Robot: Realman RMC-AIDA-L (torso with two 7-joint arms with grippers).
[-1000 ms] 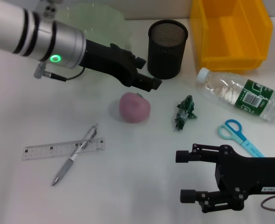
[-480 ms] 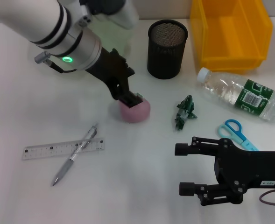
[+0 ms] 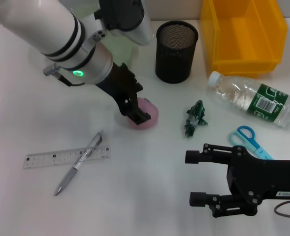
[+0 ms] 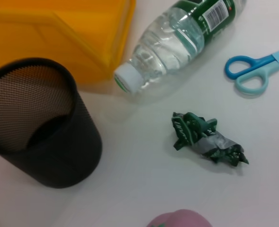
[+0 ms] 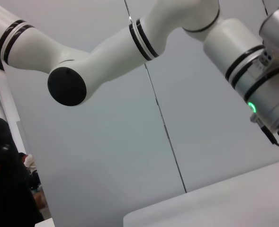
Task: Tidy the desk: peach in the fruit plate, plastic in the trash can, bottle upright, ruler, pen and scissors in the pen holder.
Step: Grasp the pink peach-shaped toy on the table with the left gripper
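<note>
My left gripper [image 3: 135, 111] is down on the pink peach [image 3: 150, 114] in the middle of the desk, covering its left side; the peach [image 4: 179, 219] shows only at the edge of the left wrist view. Only a sliver of the pale green fruit plate [image 3: 121, 49] shows behind my left arm. Crumpled green plastic [image 3: 195, 119] [image 4: 205, 140] lies right of the peach. The bottle [image 3: 255, 98] [image 4: 177, 42] lies on its side. Blue scissors [image 3: 250, 140] [image 4: 253, 75] lie below it. A clear ruler [image 3: 66, 157] and pen [image 3: 80, 161] lie crossed at the front left. My right gripper [image 3: 196, 178] hovers open at the front right, holding nothing.
A black mesh pen holder [image 3: 177, 51] [image 4: 40, 123] stands at the back centre. Right of it is a yellow bin [image 3: 243, 34] [image 4: 58, 38]. My left arm stretches over the back left of the desk. The right wrist view shows that arm and a grey wall.
My left gripper swung from beside the pen holder down onto the peach and has sunk lower over it. The peach has not moved. The right gripper stayed put.
</note>
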